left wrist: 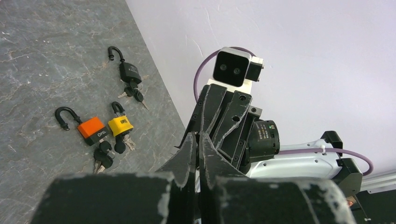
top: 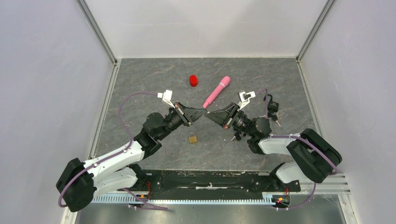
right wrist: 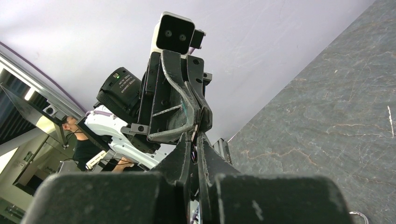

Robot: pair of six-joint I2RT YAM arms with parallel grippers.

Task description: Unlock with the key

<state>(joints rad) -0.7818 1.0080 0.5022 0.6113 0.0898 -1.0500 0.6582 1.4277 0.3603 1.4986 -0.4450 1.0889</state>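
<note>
Where both arms bend inward from the near edge, one brass padlock lies on open table between them. Just beyond, the left gripper and right gripper meet tip to tip, each pressed together; whether they pinch anything I cannot tell. Three more locks, an orange padlock, a yellow padlock and a black padlock, sit rightward; farthest, one pink stick and one red cap.

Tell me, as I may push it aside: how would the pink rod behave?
The pink rod looks round and lies flat, so a sideways push would probably roll it. Its thicker far end suggests it would curve.
</note>
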